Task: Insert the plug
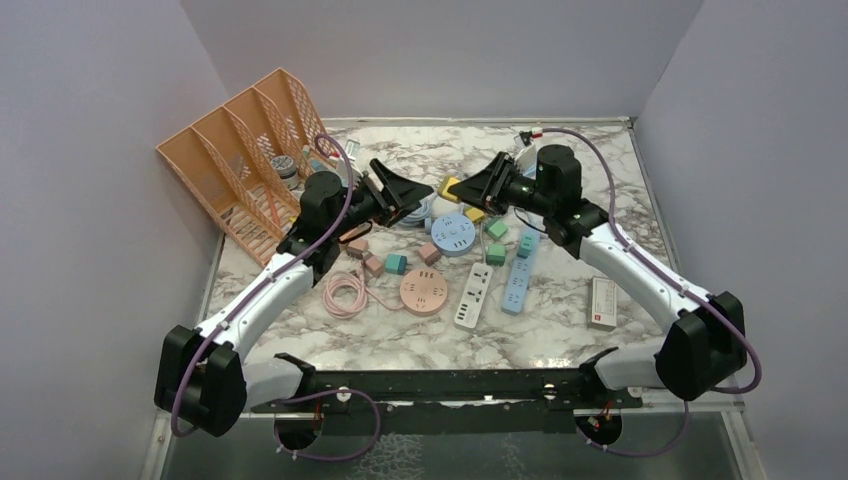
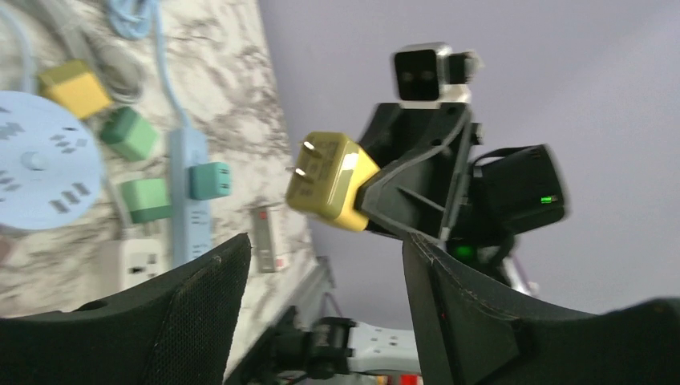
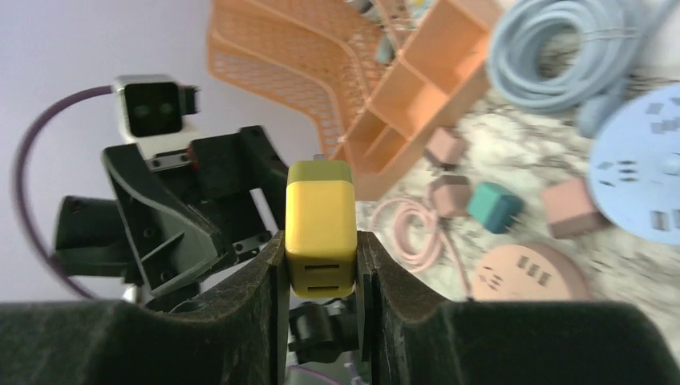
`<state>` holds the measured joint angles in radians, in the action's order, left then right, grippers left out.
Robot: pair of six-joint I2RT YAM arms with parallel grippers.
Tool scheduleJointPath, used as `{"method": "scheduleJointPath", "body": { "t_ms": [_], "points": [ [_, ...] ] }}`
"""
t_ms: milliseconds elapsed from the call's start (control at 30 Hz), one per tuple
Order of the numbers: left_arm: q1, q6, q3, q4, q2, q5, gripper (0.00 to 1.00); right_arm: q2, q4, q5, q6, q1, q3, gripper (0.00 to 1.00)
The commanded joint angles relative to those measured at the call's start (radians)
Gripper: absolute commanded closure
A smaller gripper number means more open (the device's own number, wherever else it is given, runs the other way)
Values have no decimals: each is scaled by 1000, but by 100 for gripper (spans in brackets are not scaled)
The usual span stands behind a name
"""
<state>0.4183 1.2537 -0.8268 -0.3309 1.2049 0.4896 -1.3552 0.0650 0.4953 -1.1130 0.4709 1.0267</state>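
Between fingers (image 3: pixel 261 281) of right tool (image 3: pixel 321 249), yellow plug (image 3: pixel 321 216), apart from left tool (image 2: pixel 325 249).

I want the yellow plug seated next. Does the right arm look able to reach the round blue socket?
Probably yes: the right gripper, shut on the yellow plug, hovers close by the round blue socket, with nothing visibly between them.

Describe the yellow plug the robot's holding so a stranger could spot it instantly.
On the marble table, follow the right arm up to its claw, raised above the clutter. Pinched there is the yellow plug, two prongs pointing outward. Unlike the yellow cube lying by the round blue strip, it's off the surface.
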Motion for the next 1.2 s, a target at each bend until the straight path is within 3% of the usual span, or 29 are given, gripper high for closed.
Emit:
{"method": "scheduleJointPath", "body": {
  "t_ms": [0, 200, 500, 667, 933, 1167],
  "points": [
    [-8, -254, -35, 252, -49, -113, 28, 48, -468, -180, 254, -6, 97, 99],
    [-7, -439, -50, 425, -75, -230, 28, 37, -792, -284, 397, -6, 153, 99],
    [-8, -660, -118, 570, -99, -334, 28, 44, -1026, -471, 447, -6, 133, 99],
    [-3, -681, -120, 578, -122, -352, 28, -9, -1087, -585, 425, -6, 120, 99],
    [41, -737, -118, 598, -169, -431, 28, -126, -1049, -684, 391, -6, 156, 99],
    [54, -733, -106, 572, -180, -394, 28, -186, -1018, -740, 384, -6, 147, 99]
  ]
}}
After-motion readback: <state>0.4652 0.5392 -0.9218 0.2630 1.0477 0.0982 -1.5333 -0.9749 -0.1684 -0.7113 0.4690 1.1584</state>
